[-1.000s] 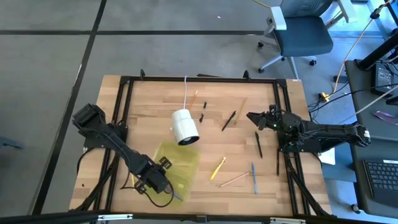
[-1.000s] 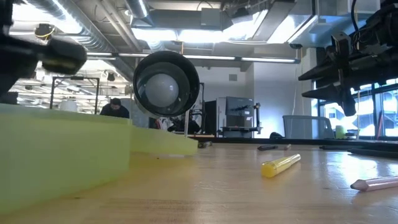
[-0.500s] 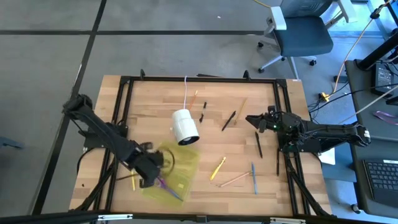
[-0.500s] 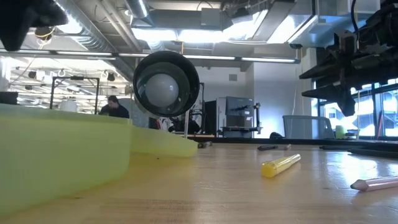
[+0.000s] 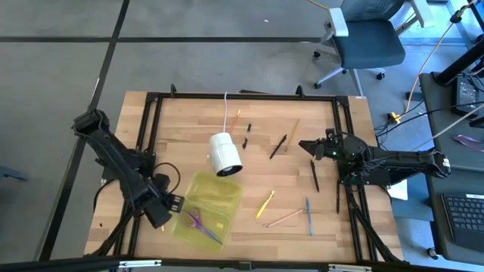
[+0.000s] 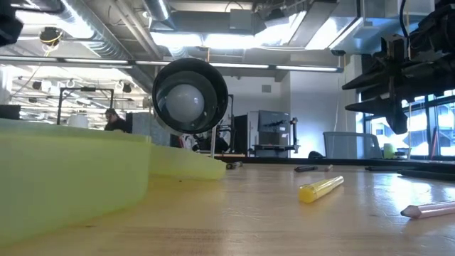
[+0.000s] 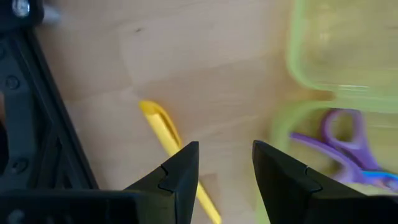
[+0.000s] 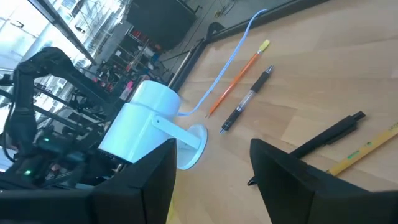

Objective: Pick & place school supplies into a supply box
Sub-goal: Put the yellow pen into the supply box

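Observation:
The translucent yellow-green supply box (image 5: 214,198) lies open at the table's near left. Purple-handled scissors (image 5: 197,222) lie flat in its near half (image 7: 342,142). My left gripper (image 5: 159,212) hangs just left of the box, pointing down, open and holding nothing (image 7: 224,155). Below it a yellow pen (image 7: 163,129) lies on the wood beside the box. My right gripper (image 5: 304,143) waits at the right, roughly level, open and with nothing between its fingers (image 8: 211,149). Pens and pencils lie scattered: a yellow one (image 5: 264,204), a wood-coloured one (image 5: 284,219), a black one (image 5: 278,146).
A white cylinder on a cord (image 5: 225,154) stands just beyond the box. More pens lie near it (image 8: 245,102) and along the right rail (image 5: 314,175). A black frame (image 5: 147,136) borders the tabletop. Bare wood shows between the box and the right arm.
My left gripper has gone from over the box's near half toward the table's left edge, risen a little and rolled about its own axis. The scissors, covered by the gripper before, now show lying in the box.

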